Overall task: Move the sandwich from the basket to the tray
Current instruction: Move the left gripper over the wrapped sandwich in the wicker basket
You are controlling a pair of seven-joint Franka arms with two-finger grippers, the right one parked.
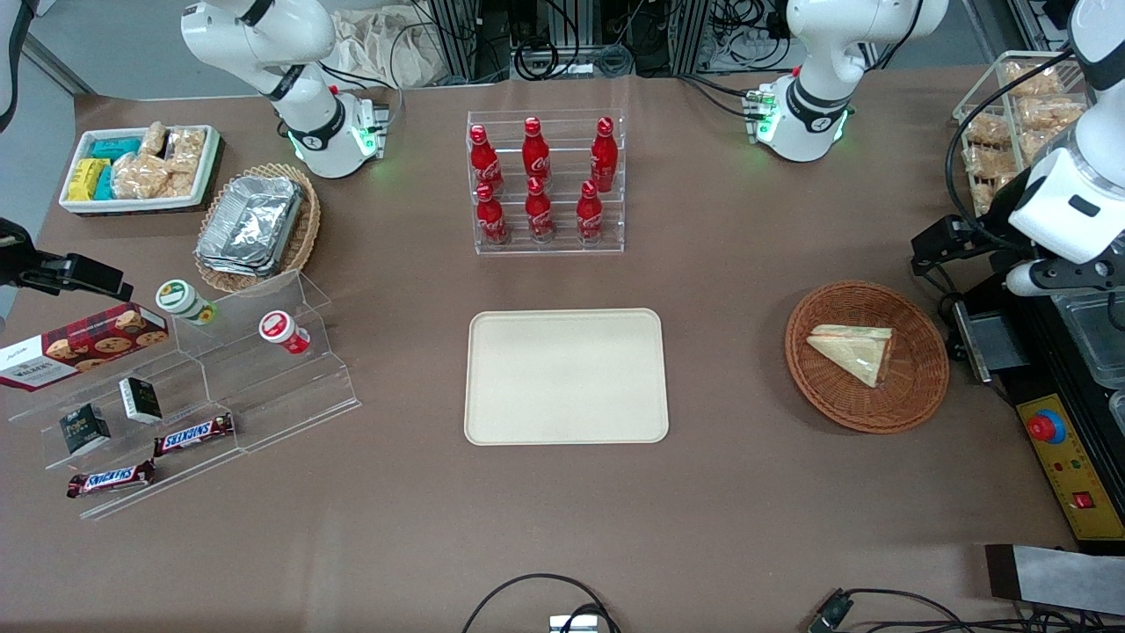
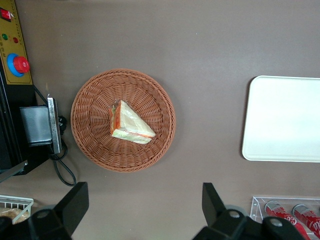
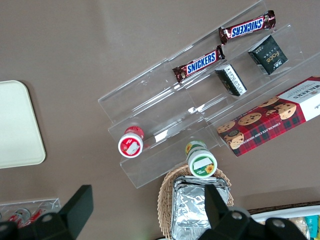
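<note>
Robot lab: emergency-stop box (image 1: 1061,461), cabling.

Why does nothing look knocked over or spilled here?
Nothing stands out. The sandwich lies flat in the basket, still wrapped. The tray sits bare and square on the table. The gripper hangs open above the table beside the basket, touching nothing.
</note>
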